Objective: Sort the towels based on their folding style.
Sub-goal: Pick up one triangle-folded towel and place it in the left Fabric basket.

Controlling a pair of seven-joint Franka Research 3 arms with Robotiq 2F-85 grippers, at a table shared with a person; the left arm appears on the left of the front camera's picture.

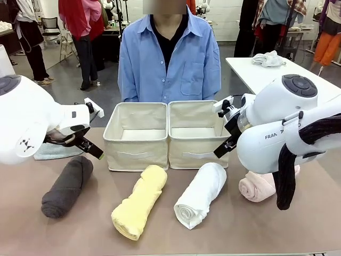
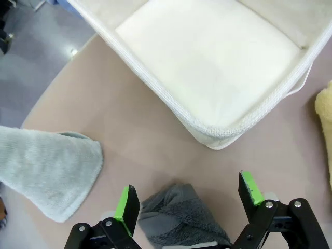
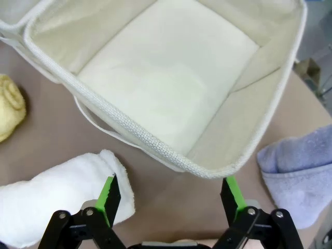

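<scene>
The left pincer [image 2: 189, 194] stands open and holds nothing, its 2 fingers spread over one end of the dark grey roll [image 1: 67, 186]. The right pincer [image 3: 171, 189] is open and empty too, above the near wall of the right bin [image 1: 194, 157].

4 rolls lie in a row on the counter [image 1: 240, 229] in front of the 2 bins: dark grey, yellow roll [image 1: 139, 201], white roll [image 1: 201, 194], pink roll [image 1: 261, 186]. The pale grey-green fold [image 2: 46, 171] lies beside the left bin [image 1: 136, 154], and the blue fold [image 3: 298, 174] lies beside the right bin. A person in a blue shirt [image 1: 169, 58] stands behind the bins.
</scene>
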